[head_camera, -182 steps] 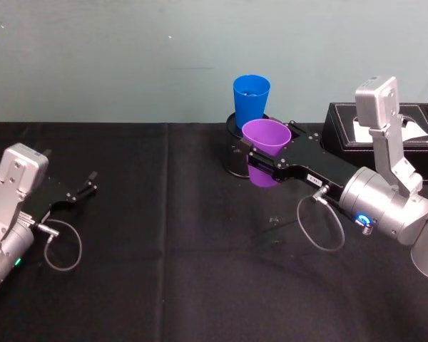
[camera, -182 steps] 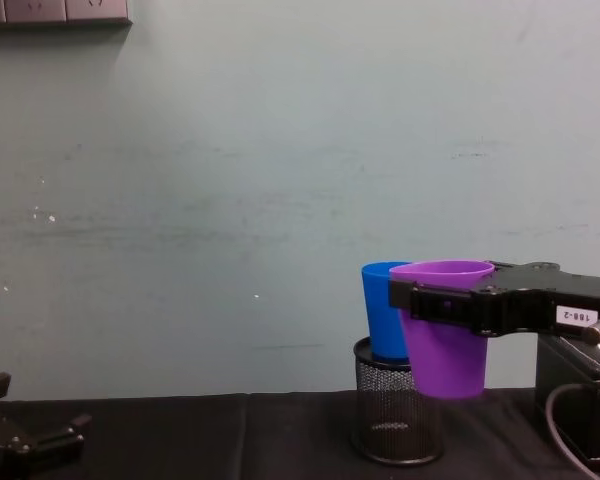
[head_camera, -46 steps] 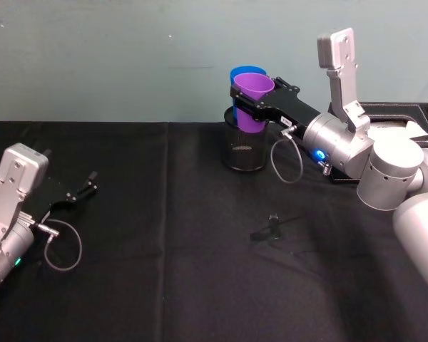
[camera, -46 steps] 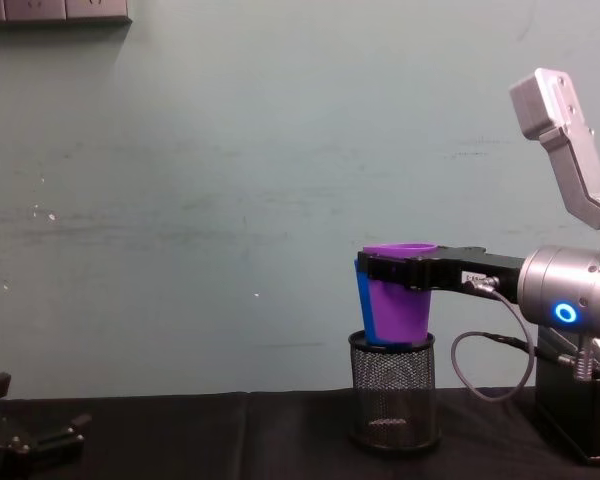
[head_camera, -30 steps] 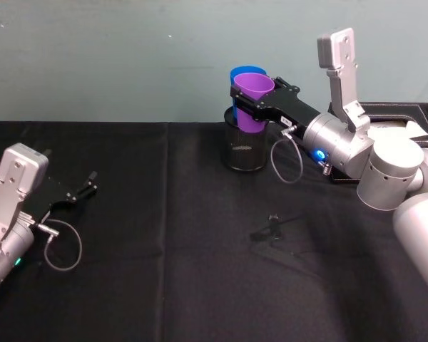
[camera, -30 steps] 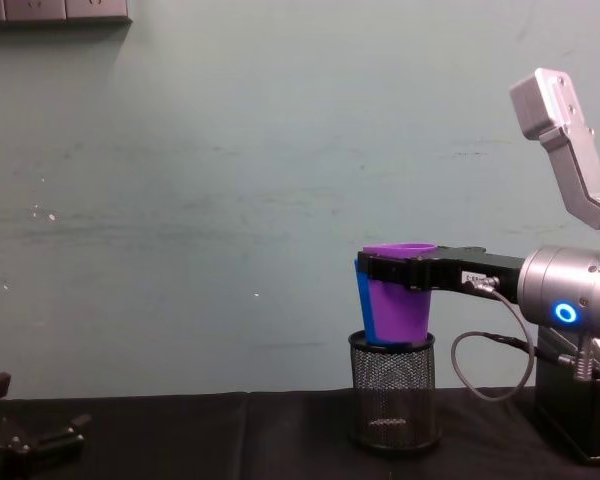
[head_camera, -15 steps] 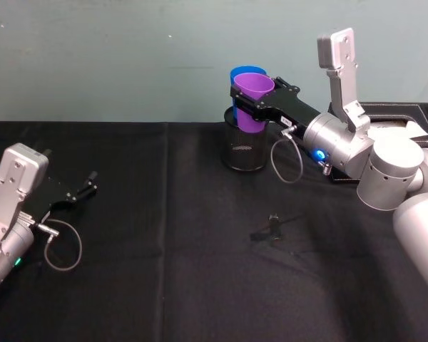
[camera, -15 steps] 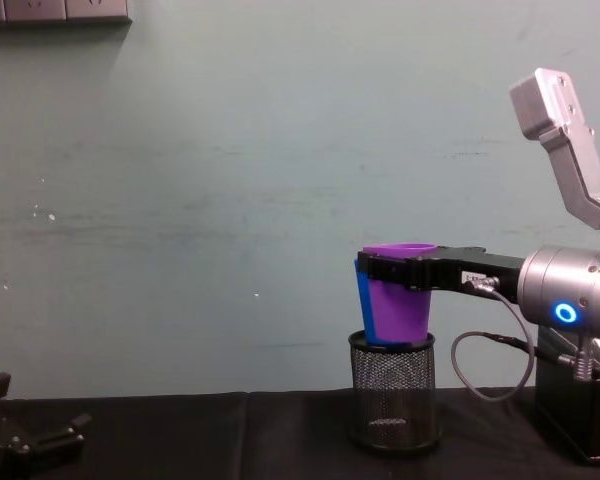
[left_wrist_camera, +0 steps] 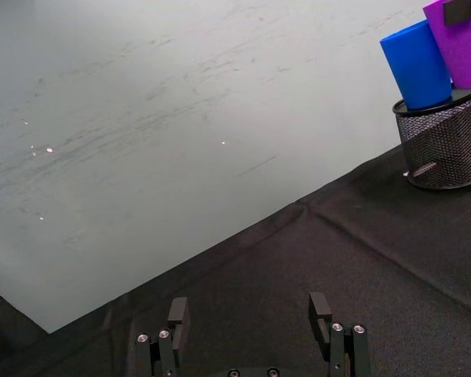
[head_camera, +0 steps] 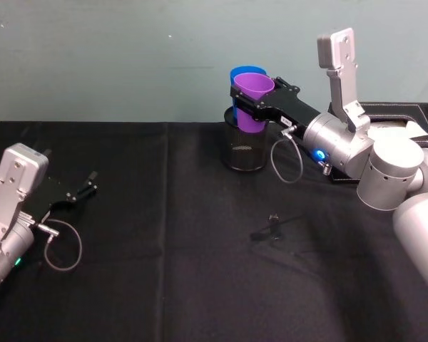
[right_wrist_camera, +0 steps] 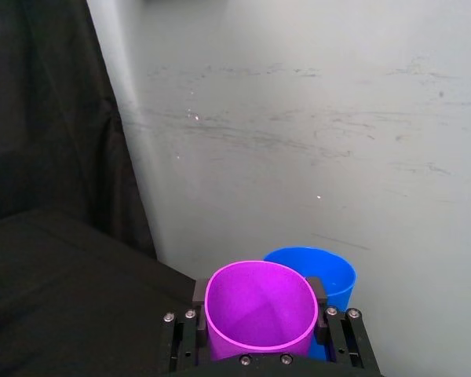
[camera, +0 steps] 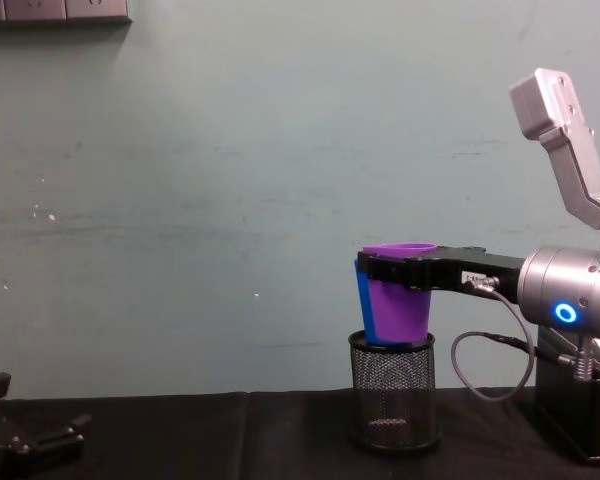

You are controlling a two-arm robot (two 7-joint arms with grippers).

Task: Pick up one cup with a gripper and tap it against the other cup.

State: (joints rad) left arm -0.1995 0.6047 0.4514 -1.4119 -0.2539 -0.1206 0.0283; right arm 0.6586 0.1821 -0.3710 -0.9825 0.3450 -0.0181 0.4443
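Two cups at contact, tap about made

Nearest us, our left gripper (head_camera: 85, 189) rests parked on the black cloth, jaws spread, empty. Farther out, our right gripper (right_wrist_camera: 259, 314) clamps the purple cup (head_camera: 253, 100) between both fingers. Just beyond the fingertips, the blue cup (left_wrist_camera: 416, 65) stands in the mesh holder (camera: 392, 390), apparently touching purple. We judge only withdrawal remains.

Pretty crowded at the back: the black wire-mesh pen holder (head_camera: 244, 148) stands near the wall with the bright blue plastic tumbler (head_camera: 240, 75) in it, and the purple plastic tumbler (head_camera: 254, 102) is right up against that, clamped in the right gripper (head_camera: 252, 100). A black box (head_camera: 396, 121) blocks the far right. The black tablecloth (head_camera: 178, 242) is wide open in the middle, apart from a small dark bit (head_camera: 272, 228).
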